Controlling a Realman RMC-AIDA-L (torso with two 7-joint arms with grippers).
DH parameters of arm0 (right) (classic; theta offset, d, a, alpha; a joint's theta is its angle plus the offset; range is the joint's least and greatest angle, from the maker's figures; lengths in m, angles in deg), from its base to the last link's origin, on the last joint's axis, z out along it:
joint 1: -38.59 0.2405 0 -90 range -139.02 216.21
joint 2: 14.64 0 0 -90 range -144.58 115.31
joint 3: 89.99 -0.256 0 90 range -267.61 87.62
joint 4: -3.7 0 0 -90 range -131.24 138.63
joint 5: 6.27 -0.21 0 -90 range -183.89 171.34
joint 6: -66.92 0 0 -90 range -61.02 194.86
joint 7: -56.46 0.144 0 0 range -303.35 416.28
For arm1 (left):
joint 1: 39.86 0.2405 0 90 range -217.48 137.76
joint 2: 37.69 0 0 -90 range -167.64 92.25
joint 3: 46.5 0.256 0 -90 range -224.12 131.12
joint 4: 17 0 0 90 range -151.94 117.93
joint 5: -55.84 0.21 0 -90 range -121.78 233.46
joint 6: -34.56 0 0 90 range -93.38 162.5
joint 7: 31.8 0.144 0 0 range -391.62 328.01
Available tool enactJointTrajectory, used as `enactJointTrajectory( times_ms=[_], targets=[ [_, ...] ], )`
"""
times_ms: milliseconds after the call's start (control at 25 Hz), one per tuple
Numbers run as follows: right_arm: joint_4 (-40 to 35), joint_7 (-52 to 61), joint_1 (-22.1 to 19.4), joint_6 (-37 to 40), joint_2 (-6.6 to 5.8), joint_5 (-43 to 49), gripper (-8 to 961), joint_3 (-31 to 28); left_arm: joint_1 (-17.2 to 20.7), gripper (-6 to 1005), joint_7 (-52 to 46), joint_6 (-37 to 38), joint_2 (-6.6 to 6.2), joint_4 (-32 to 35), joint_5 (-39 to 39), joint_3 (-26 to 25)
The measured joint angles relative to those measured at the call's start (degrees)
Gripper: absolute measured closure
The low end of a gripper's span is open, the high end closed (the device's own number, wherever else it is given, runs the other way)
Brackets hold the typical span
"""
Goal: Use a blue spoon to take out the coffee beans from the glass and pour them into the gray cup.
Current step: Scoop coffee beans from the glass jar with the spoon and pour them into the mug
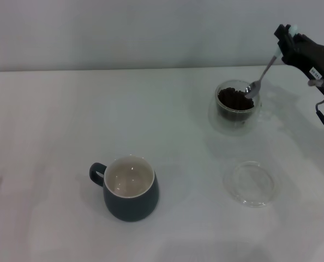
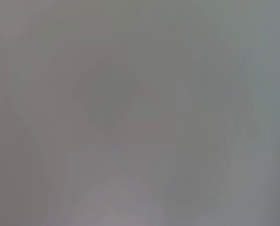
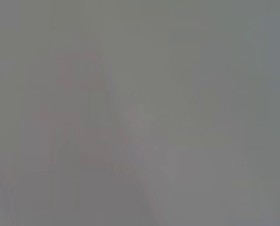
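In the head view my right gripper is at the far right and is shut on the pale blue handle of the blue spoon. The spoon slants down to the left, and its metal bowl hangs over the glass, just above the coffee beans heaped inside. The gray cup stands near the front left of centre, cream inside and empty, its handle pointing left. My left gripper is out of view. Both wrist views show only a grey blur.
A flat clear round glass dish lies on the white table in front of the glass, to the right of the gray cup. A pale wall runs along the table's far edge.
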Motion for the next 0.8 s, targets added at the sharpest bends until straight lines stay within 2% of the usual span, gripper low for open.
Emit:
enactJointTrajectory(
  times_ms=[280,800],
  targets=[
    [0.3,-3.7,0.3,-1.8,0.4,0.1,801,0.5,-0.2,138,0.0,0.0,0.05,0.2,0.1,0.2],
    [0.6,-3.9,0.3,-4.4,0.79,0.1,801,1.8,0.0,138,0.0,0.0,0.03,0.8,0.1,0.2]
  ],
)
